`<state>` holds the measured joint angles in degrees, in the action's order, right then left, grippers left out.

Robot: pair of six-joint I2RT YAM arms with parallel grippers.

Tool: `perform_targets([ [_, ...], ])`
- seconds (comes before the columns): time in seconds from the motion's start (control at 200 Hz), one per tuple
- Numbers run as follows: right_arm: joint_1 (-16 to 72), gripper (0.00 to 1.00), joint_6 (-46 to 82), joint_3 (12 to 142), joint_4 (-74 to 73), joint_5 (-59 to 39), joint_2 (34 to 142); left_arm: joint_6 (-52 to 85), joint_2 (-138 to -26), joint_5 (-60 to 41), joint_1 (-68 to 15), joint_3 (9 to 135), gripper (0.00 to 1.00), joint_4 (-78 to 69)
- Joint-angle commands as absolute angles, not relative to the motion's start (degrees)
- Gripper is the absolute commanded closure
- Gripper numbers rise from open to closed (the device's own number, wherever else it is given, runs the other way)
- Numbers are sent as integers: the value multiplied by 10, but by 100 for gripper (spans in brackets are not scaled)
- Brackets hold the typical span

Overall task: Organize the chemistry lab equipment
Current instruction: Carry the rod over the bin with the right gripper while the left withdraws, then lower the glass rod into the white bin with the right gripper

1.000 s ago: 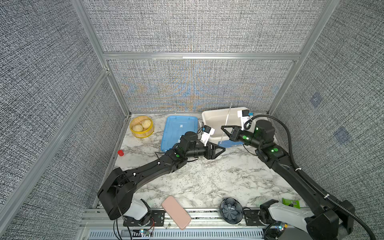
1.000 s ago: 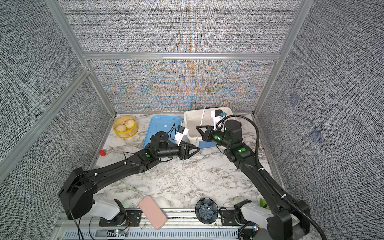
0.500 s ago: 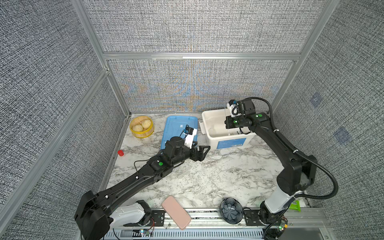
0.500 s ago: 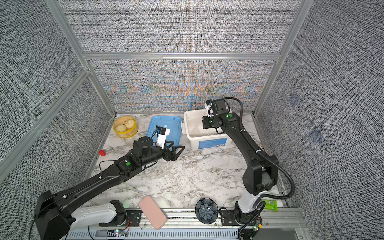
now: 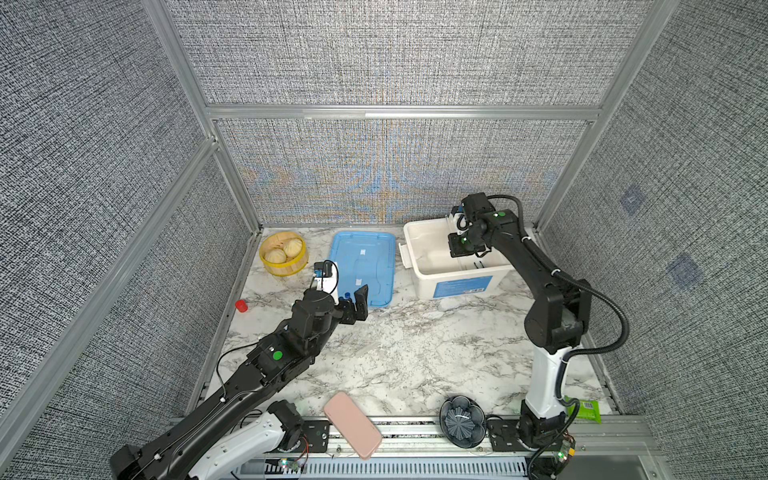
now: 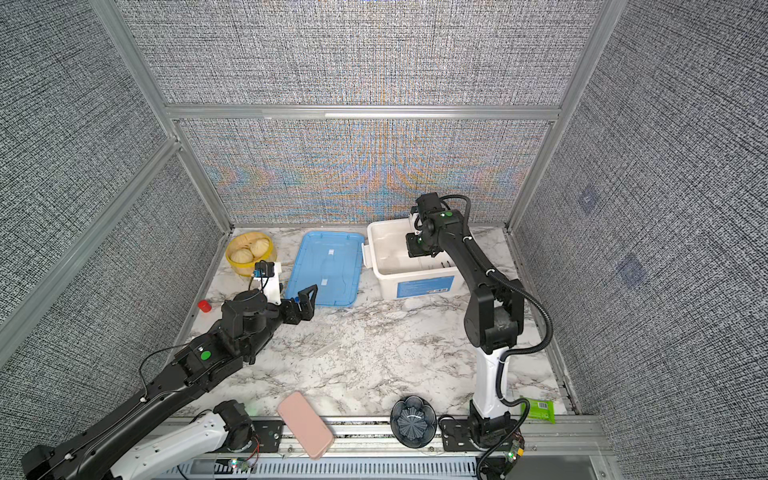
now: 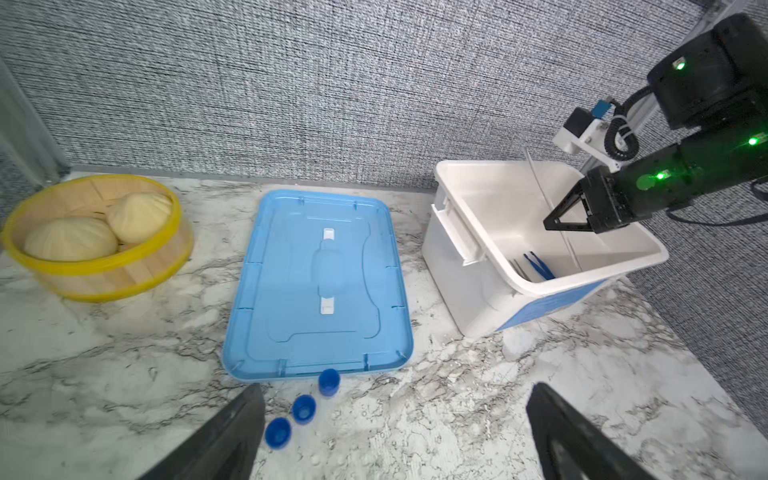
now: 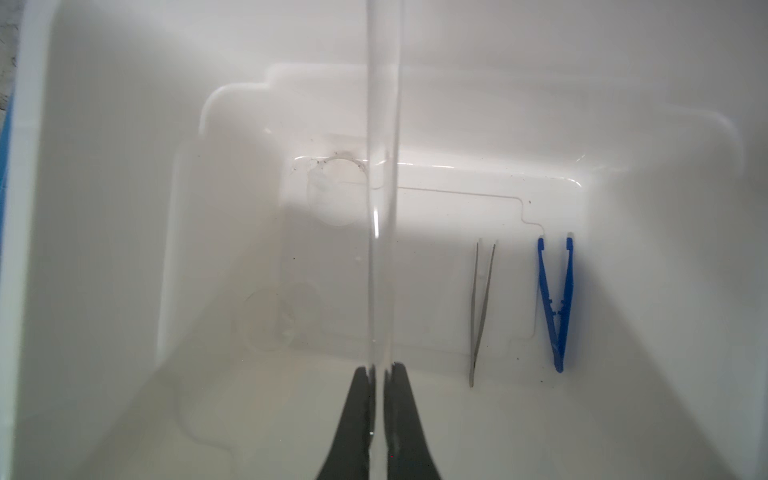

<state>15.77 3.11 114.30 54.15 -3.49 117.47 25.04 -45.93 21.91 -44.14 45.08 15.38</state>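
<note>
Black right arm (image 5: pixel 534 259) bent, claw (image 8: pixel 379 368) pinching stick (image 8: pixel 382 166)

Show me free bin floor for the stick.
Free: floor of the white bin, from the wall facing the blue lid to the silver tweezers. Crowded: the strip beyond, where they and the blue tweezers lie side by side near the opposite wall.

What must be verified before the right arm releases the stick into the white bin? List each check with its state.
1. Grip: right gripper shut on the stick: ok.
2. Placement: stick's lower part inside the white bin: ok.
3. Clearance: silver tweezers and blue tweezers lie aside from the stick: ok.
4. Contact: stick's tip on the bin floor: cannot tell.
5. Other arm: left gripper open, away from the bin: ok.
6. Remaining: three blue-capped tubes binned: not ok, on the table by the blue lid.
</note>
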Motion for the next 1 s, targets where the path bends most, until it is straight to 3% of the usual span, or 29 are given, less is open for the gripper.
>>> perform_targets([
  [0.0, 157, 100, 25, 1168, 591, -32, 1200, 242, -438, 255, -439, 435, 1, 148],
  [0.575, 159, 100, 36, 1126, 527, -18, 1265, 278, -419, 362, -431, 441, 1, 213],
  [0.995, 158, 100, 49, 1120, 495, -14, 1321, 274, -433, 371, -428, 441, 1, 190],
])
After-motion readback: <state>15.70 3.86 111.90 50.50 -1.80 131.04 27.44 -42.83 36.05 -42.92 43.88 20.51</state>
